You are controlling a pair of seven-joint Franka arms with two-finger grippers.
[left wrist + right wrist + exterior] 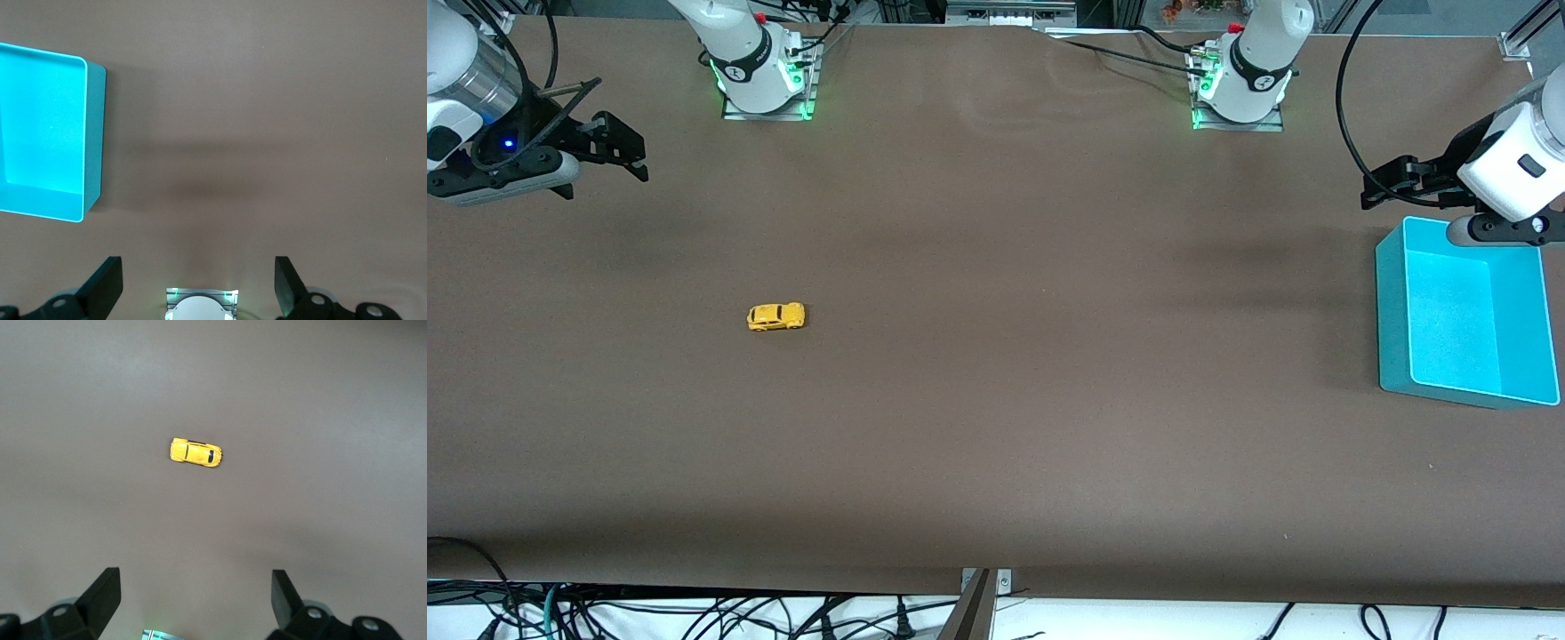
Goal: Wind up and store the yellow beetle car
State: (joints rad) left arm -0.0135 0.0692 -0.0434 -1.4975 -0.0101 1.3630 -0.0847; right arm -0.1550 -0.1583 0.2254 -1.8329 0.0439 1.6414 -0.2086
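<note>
We find the yellow beetle car (776, 316) standing on its wheels on the bare brown bench (996, 400), toward the right arm's end and well apart from the turquoise bin (1392, 302), which sits at the left arm's end. The right pincer (618, 147) hangs above the bench near its own end, its fingers spread wide and holding nothing; in the right wrist view the car (195, 453) shows ahead of those open fingers (103, 593), untouched. The left pincer (1392, 182) waits over the bench just beside the bin's rim, also spread wide and empty, with the bin (93, 133) showing hollow and unfilled in its wrist view. We judge the car to be very light, hard-shelled and rigid, so it should bear a firm squeeze, but its rounded, glossy roof looks likely to slip out of a pinch from above. We would take it across the flat flanks, between the wheels, low on the body, so the wheels stay free to be dragged along the bench for winding. Being so small and free-rolling, it may skitter if one finger touches first.
</note>
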